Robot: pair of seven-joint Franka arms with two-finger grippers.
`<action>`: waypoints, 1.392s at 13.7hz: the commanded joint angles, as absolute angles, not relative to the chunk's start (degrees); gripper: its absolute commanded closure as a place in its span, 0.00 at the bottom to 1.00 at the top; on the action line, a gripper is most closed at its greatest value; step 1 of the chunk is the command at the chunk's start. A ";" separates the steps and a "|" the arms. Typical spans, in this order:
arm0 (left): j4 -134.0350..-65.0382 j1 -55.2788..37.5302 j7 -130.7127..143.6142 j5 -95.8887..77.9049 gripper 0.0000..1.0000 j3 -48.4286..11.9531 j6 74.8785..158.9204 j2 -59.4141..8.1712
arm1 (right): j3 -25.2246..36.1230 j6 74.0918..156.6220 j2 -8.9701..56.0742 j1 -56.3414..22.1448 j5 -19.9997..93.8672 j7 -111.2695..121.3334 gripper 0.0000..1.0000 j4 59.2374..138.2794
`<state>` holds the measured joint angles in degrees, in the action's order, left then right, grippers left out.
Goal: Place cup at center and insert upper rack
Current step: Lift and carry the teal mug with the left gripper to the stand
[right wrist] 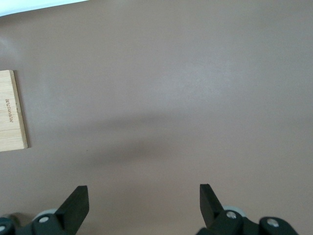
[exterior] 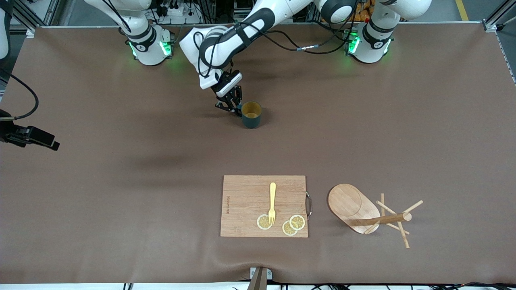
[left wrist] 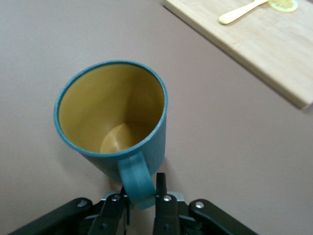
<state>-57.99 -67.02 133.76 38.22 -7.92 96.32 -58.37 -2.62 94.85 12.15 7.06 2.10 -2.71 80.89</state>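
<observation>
Left hand (exterior: 236, 108): clenched on the small loop handle of the dark teal cup with the yellowish-tan inside (exterior: 251, 114), which is held upright just above the brown desk (exterior: 121, 193), nearer the robot bases than the rectangular wooden cutting board (exterior: 246, 201). Right hand (right wrist: 144, 203): released, fingers spread wide over bare desk, waiting.

Cup: you will likely find it rigid and light; the thin handle is a narrow hold, so expect it to swing.

Light wooden mug tree (exterior: 369, 213): lies tipped on its side beside the board, toward the left arm's end. Stiff, probably light; take it by the thick post, not the thin pegs.

Board carries a yellow fork (exterior: 272, 202) and lemon slices (exterior: 289, 224). Its edge bears burnt-in lettering, unreadable.
</observation>
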 commanded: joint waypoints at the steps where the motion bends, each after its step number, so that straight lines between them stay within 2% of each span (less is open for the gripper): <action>1: -59.24 -64.61 128.43 34.64 1.00 -8.17 97.65 -53.71 | -3.60 95.10 12.22 8.44 3.16 -2.81 0.00 80.68; 11: -60.20 -51.52 101.54 7.23 1.00 -1.94 102.39 -37.54 | -3.60 95.10 12.22 8.53 3.16 -2.72 0.00 80.68; 19: -60.21 -33.95 80.63 -14.91 1.00 -1.05 102.30 -31.29 | -3.60 95.10 12.22 8.52 3.08 -2.72 0.00 80.60</action>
<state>-57.67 -37.26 85.06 -10.14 -0.67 101.34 -33.88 -2.60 95.01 12.22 7.11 2.10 -2.71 80.88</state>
